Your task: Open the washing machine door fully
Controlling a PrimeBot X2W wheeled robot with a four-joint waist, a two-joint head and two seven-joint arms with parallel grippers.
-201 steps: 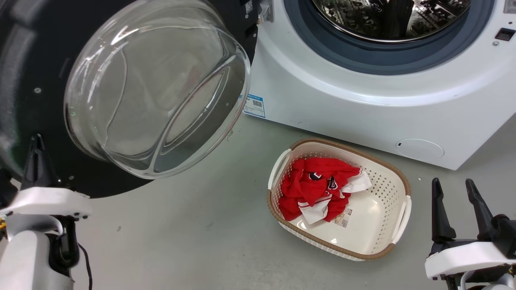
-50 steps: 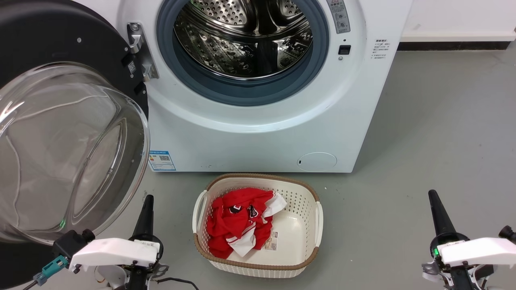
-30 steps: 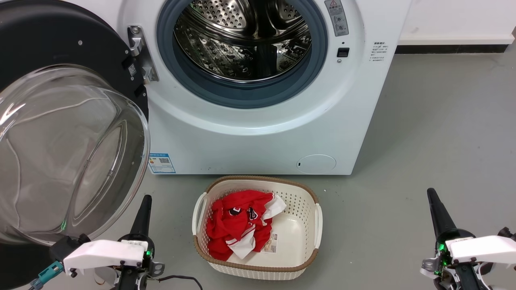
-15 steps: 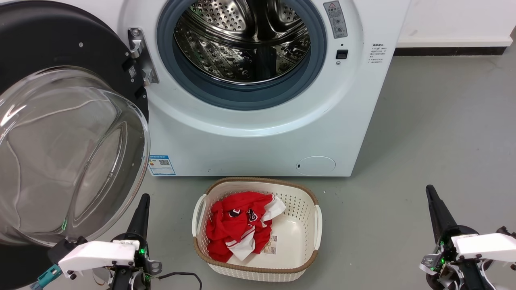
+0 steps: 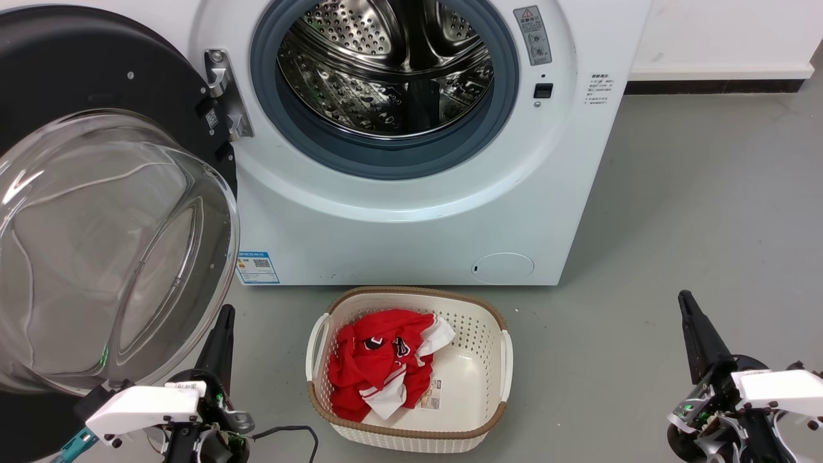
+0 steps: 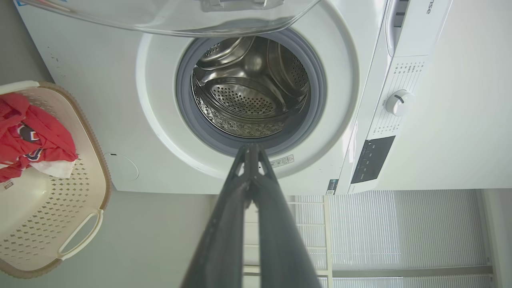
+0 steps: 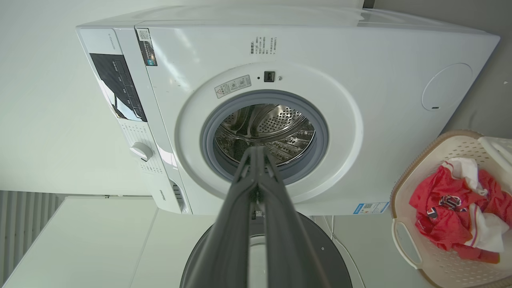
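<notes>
Since half a second ago the whole head picture has slid a touch: that is your camera moving, not the machine. Both gripper bodies are still close to the bottom edge.

Head view: the washing machine door [image 5: 116, 244] hangs swung wide at 9 o'clock, glass bowl facing you. The washing machine [image 5: 411, 231] stands at 12 with its drum mouth clear. Your left gripper [image 5: 225, 315] sits at 7, near the bowl's lower rim. Lift that arm carelessly and it may knock the glass and send the door swinging back. The right gripper [image 5: 685, 303] rests at 4, well apart from everything. The laundry basket [image 5: 508, 360] sits at 6, just before the machine; roll forward and you would shove it.

Left wrist view: the fingers are pressed together at the tips, gripping nothing. The bowl's rim hangs across 12, so there is little room above.

Right wrist view: fingers likewise closed and empty, the black disc at 6 behind them. Whether the hinge has reached its stop, I cannot tell.
</notes>
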